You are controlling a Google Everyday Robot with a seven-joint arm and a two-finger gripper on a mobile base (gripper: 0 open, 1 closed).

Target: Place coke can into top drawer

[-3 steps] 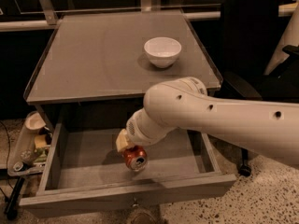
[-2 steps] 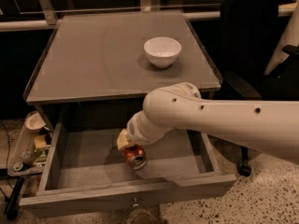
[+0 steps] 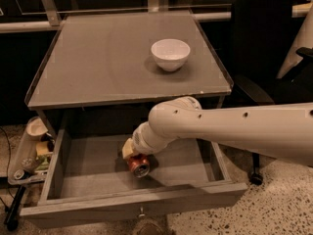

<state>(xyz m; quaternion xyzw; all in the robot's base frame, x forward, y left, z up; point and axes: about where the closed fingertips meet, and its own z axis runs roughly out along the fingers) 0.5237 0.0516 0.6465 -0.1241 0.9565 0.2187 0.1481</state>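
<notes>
1. The top drawer (image 3: 73, 180) of the grey cabinet is pulled wide open. The coke can (image 3: 139, 165) is the only thing I see in it. The can sits near the middle of the drawer, tilted, with one silver end turned up toward the camera.
2. My gripper (image 3: 130, 152) is down inside the drawer, just behind and above the can and right against it. My fingers are closed on it, so I am gripping the can.
3. The white bowl (image 3: 170, 54) stands upright on the flat cabinet top (image 3: 107, 58), toward the back right. What I can see of its inside is bare.
4. The cabinet top is smooth and grey, with a thin raised edge along its sides. A small knob (image 3: 141, 212) sits at the centre of the drawer front.
5. The floor (image 3: 279, 209) in front is pale and speckled. Behind the cabinet the room is dark, with a light rail (image 3: 24, 26) running along the back.
6. My white arm (image 3: 234, 129) comes in from the right, crosses the drawer's right side and hides part of its back wall.
7. A black chair (image 3: 264, 43) stands just right of the cabinet.
8. A low tray (image 3: 22, 155) of small clutter, with a pale cup (image 3: 36, 128) on it, sits left of the drawer.
</notes>
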